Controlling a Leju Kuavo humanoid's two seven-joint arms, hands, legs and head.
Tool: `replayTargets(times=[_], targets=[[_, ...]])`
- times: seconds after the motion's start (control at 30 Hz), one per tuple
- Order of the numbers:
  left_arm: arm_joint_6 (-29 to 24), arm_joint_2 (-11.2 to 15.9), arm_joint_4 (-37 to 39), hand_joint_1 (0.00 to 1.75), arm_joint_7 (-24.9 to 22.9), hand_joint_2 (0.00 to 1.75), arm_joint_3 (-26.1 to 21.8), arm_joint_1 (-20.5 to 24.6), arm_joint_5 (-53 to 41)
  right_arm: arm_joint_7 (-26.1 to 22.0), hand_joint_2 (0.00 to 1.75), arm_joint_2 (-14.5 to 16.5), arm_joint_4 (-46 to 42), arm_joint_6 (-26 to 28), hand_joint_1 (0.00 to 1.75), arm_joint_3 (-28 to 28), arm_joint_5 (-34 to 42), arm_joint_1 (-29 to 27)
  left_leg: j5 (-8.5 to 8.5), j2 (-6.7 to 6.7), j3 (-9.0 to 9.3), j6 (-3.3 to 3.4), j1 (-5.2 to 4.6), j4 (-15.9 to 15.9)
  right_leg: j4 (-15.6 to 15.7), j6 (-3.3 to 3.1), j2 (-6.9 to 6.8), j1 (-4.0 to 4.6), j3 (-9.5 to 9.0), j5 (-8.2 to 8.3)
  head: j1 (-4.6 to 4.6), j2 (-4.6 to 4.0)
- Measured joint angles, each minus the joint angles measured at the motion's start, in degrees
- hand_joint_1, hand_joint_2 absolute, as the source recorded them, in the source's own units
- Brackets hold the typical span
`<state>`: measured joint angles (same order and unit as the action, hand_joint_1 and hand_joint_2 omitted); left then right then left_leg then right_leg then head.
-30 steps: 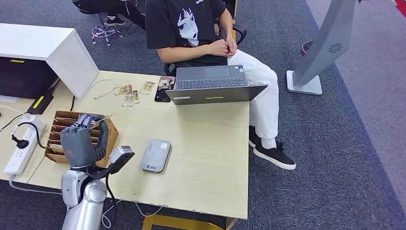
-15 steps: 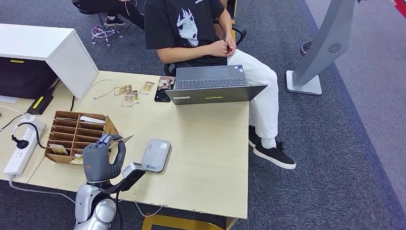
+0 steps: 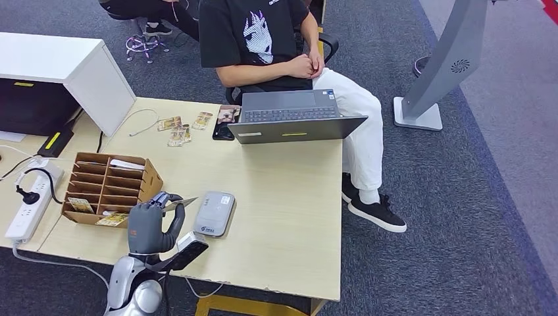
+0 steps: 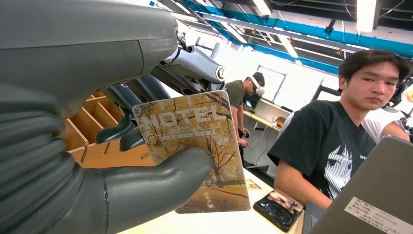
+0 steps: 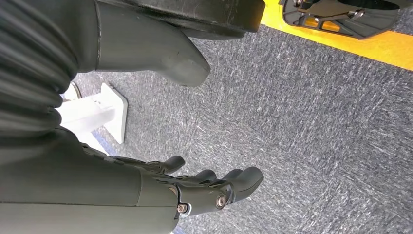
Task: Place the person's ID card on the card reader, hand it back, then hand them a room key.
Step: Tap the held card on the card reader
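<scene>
The left robot hand (image 3: 152, 222) grips a hotel key card (image 4: 197, 146) between thumb and fingers, above the near edge of the table (image 3: 283, 197), just beside the card reader (image 3: 214, 213). The card is in the air, touching neither table nor reader. The right robot hand (image 5: 195, 187) hangs over grey carpet, fingers loosely spread and holding nothing.

The step in hand looks like laying the key on the card reader for the person (image 3: 263, 39) seated behind the laptop (image 3: 293, 117) at the far edge. To do it well, I would carry the card across above the reader, lower it onto the top, and keep the pinch firm until it rests there; their hands are clasped in their lap for now.

To the left stands a wooden slotted box (image 3: 108, 184) with more cards in it. Farther off lie a few small cards (image 3: 177, 128) and a dark wallet-like item (image 3: 226, 122). The table is pale wood; around it are dark carpet, a white cabinet (image 3: 66, 66) and a grey stand (image 3: 447, 66).
</scene>
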<state>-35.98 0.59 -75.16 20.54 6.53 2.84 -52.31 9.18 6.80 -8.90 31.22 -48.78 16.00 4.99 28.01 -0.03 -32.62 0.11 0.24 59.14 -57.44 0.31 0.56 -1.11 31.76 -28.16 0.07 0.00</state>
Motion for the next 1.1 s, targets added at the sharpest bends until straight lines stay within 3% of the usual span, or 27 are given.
replayTargets(times=[0.5, 1.1], targets=[[2.2, -0.1, 3.0, 1.75, -0.2, 1.75, 1.3, 1.3, 0.9, -0.3, 1.75, 0.0, 0.0, 0.2, 0.00, 0.0, 0.0, 0.1, 0.00, 0.00, 0.00, 0.00, 0.00, 0.0, 0.0, 0.00, 0.00, 0.00, 0.00, 0.00, 0.00, 0.00], [4.0, -1.7, 12.6, 1.75, -1.2, 1.75, 7.3, 5.8, 0.8, 0.3, 1.75, 0.0, -0.1, -0.2, 0.00, 0.0, 0.0, 0.9, -0.02, 0.00, 0.00, 0.03, 0.00, 0.0, 0.0, 0.00, -0.01, 0.00, 0.00, 0.01, 0.00, -0.01]])
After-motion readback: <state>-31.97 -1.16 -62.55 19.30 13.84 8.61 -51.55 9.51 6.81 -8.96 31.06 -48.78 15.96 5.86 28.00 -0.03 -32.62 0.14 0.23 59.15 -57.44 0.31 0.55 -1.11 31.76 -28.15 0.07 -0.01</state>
